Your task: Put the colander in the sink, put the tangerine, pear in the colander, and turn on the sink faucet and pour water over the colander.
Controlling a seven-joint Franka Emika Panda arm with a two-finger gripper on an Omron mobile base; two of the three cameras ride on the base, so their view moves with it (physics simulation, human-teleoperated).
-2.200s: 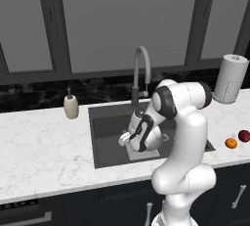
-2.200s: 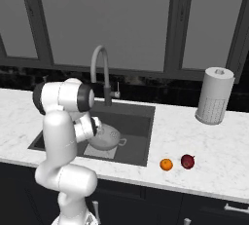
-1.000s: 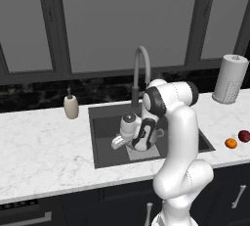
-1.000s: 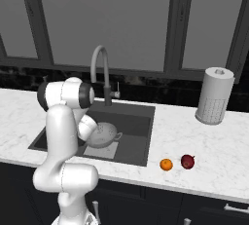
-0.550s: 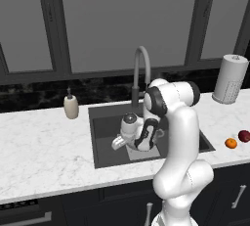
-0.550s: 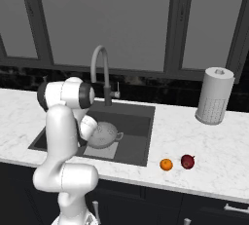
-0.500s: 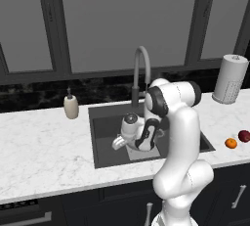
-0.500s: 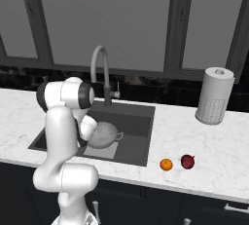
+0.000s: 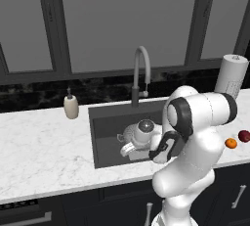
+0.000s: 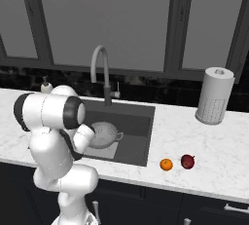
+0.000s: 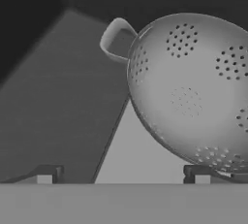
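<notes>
Spread tool (image 11: 121,172) beside colander (image 11: 193,87) in sink (image 10: 141,136); tangerine (image 10: 166,164), pear (image 10: 187,161) on counter (image 10: 219,146).

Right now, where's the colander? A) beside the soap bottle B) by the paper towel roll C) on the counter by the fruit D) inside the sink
D: the colander sits down inside the sink, while the tangerine and pear lie on the counter.

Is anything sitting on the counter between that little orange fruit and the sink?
No. In the right base view, bare marble counter lies between the tangerine and the sink edge.
</notes>
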